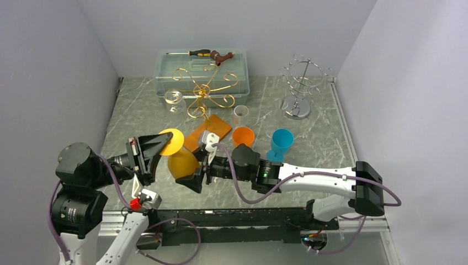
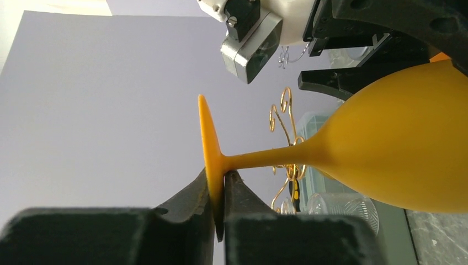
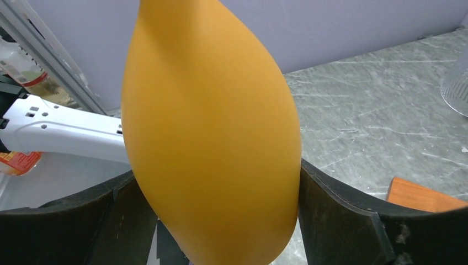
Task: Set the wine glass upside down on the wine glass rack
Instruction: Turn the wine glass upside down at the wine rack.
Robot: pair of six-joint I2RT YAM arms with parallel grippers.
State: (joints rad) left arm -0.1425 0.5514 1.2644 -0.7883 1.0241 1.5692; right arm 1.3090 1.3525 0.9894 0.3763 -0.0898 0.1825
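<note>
The yellow-orange wine glass (image 1: 182, 163) is held in the air upside down near the front of the table, between both arms. My left gripper (image 1: 160, 146) is shut on the rim of its round foot (image 2: 209, 143); the fingers (image 2: 243, 193) pinch the disc edge. My right gripper (image 1: 196, 168) is shut on the bowl (image 3: 209, 138), with a finger (image 3: 331, 204) pressed against each side. The gold wire wine glass rack (image 1: 205, 91) stands at the back, in front of a clear bin, and shows behind the stem in the left wrist view (image 2: 284, 118).
A clear lidded bin (image 1: 237, 83) at the back carries a screwdriver (image 1: 196, 53). A clear glass (image 1: 175, 100), wooden board (image 1: 212, 130), clear tumbler (image 1: 240, 113), orange cup (image 1: 243, 136) and blue goblet (image 1: 281, 141) stand mid-table. A silver wire stand (image 1: 301, 83) is back right.
</note>
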